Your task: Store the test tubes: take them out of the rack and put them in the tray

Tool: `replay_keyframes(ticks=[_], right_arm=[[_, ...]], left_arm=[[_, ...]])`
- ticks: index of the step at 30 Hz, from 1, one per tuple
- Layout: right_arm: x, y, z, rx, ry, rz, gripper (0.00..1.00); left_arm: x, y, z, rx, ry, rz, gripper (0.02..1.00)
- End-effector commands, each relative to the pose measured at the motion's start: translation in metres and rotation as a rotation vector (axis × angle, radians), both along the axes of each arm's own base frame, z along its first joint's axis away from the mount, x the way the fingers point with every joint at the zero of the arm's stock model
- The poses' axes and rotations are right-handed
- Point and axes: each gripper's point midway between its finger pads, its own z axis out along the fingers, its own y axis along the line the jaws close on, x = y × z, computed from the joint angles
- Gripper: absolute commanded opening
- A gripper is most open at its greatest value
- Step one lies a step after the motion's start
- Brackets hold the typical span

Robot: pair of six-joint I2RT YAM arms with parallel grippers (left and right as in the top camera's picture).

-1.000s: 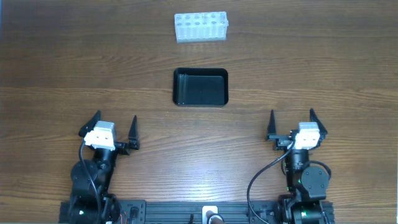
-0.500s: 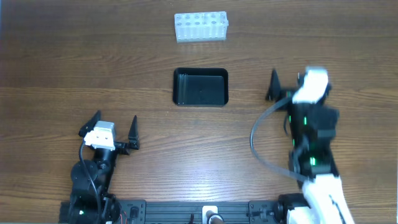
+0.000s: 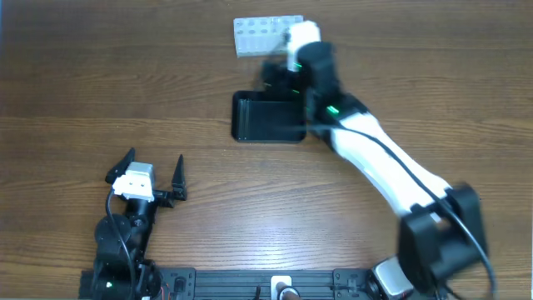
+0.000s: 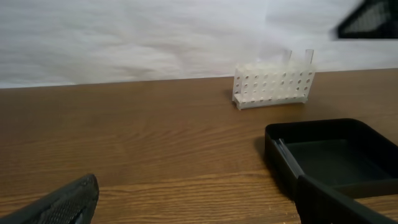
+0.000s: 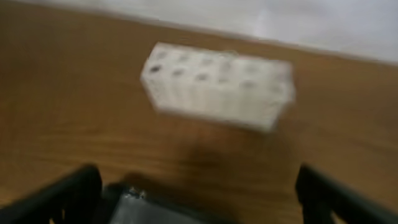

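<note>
Rack (image 3: 265,35): white, set on the far part of the tabletop (image 3: 83,83), with test tubes (image 4: 308,57) standing in it.
Tray (image 3: 268,117): black, placed near the rack.
Right end effector (image 5: 199,199): spread open, held close to the rack.
Left end effector (image 3: 154,160): spread open, kept near its base.

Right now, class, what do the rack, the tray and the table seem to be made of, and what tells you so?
Rack: probably plastic, milky white, with regular rows of round holes.
Tray: likely rigid plastic, black with a slight sheen on its floor.
Table: wood or wood-look laminate, brown with long grain lines; I cannot tell which.
</note>
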Motion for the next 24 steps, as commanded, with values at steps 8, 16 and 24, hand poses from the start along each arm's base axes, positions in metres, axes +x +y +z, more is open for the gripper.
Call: replay_keyframes(ticks=[8,16,24], right_arm=[[0.071,0.042,-0.015,-0.021,0.071,-0.163,0.989],[0.093,0.036,-0.028,-0.031,0.053,-0.226,0.987],[0.107,0.024,-0.036,-0.021,0.038,-0.252,0.974]], left_arm=[[0.000,-0.001,-0.001,-0.008,0.001,-0.006,1.000],[0.000,-0.001,-0.001,-0.008,0.001,-0.006,1.000],[0.000,-0.001,-0.001,-0.008,0.001,-0.006,1.000]])
